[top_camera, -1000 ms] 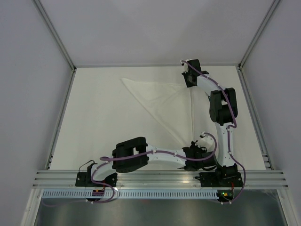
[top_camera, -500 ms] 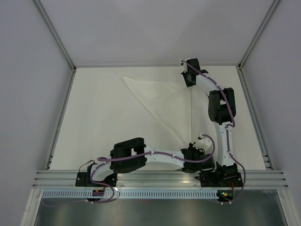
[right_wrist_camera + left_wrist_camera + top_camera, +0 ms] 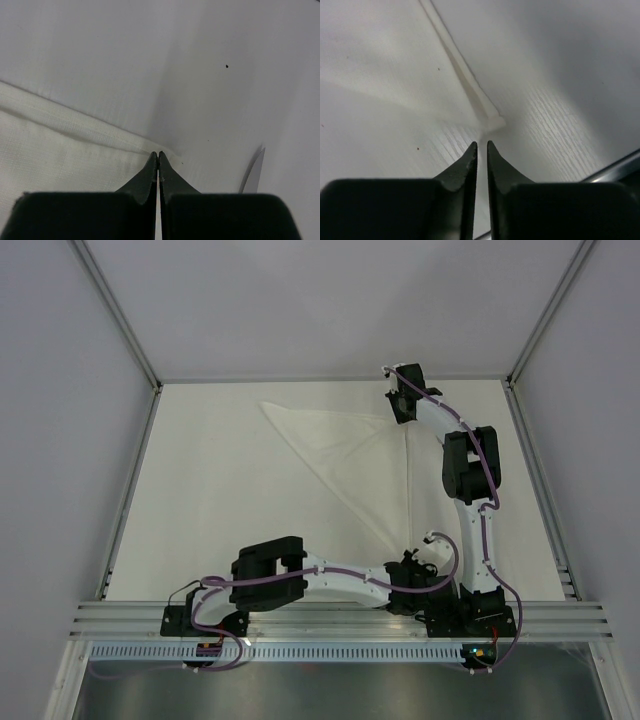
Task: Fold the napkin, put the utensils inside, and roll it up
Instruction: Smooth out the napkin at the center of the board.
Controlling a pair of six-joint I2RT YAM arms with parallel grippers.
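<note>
The napkin (image 3: 350,455) lies flat on the table, folded into a white triangle with a long straight edge on its right. My right gripper (image 3: 404,416) is at its far right corner. In the right wrist view that gripper (image 3: 158,153) is shut, its tips pinching the hemmed corner of the napkin (image 3: 65,150). My left gripper (image 3: 408,558) is at the near corner. In the left wrist view it (image 3: 481,144) stands a crack open with nothing between the jaws. The napkin's corner (image 3: 490,121) lies just beyond the tips. A utensil's pointed metal tip shows at the right of the right wrist view.
Metal frame rails (image 3: 130,490) run along the left and right table edges, with white walls behind. The arm bases (image 3: 470,615) sit on the near rail. A pale curved sliver (image 3: 254,172) at the right of the right wrist view is the tip of a utensil.
The left jaws have parted slightly and let go of the napkin's near corner. The left arm has drawn back a little toward the near edge. The right arm barely shifted.
</note>
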